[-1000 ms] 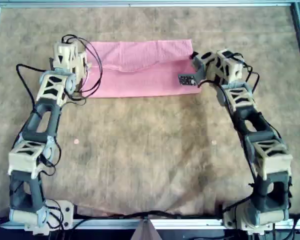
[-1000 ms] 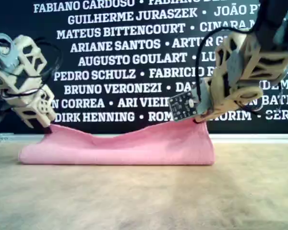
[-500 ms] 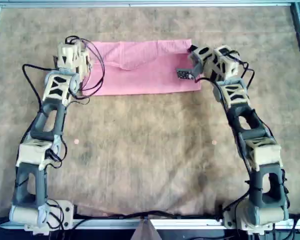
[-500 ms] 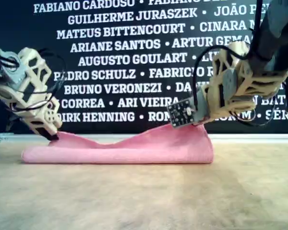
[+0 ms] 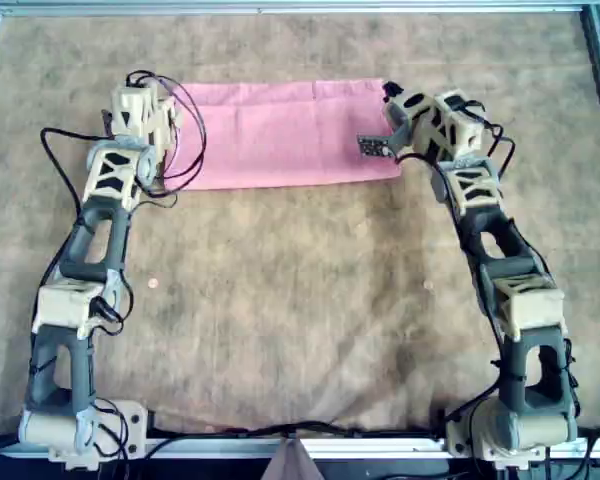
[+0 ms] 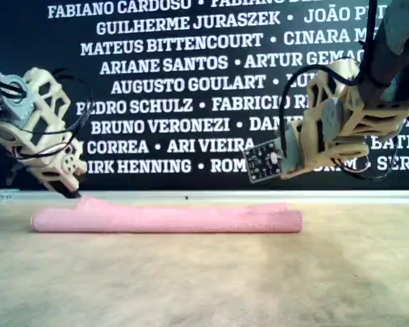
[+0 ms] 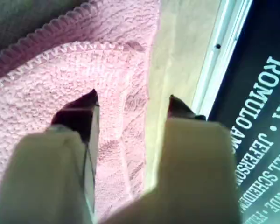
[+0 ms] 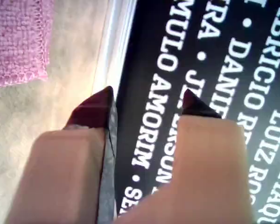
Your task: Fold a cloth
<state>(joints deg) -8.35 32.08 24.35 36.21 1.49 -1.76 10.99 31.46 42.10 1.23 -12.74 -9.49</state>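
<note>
- My left gripper (image 7: 130, 105): jaws spread, nothing btwn them, low over the cloth (image 5: 280, 135) at its far corner on the overhead view's left.
- Cloth: folded into a flat pink strip on the brown mat (image 5: 300, 300), near the mat's far edge, lying btwn my two grippers.
- My right gripper (image 8: 147, 102): jaws spread, empty, raised clear above the cloth's end on the overhead view's right; the black name banner (image 6: 191, 68) stands behind it.

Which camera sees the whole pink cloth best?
The overhead view: the cloth lies there as one full folded rectangle between both arms. The exterior view shows only its flat front edge. The left wrist view shows a stitched corner up close; the right wrist view catches just one corner.
</note>
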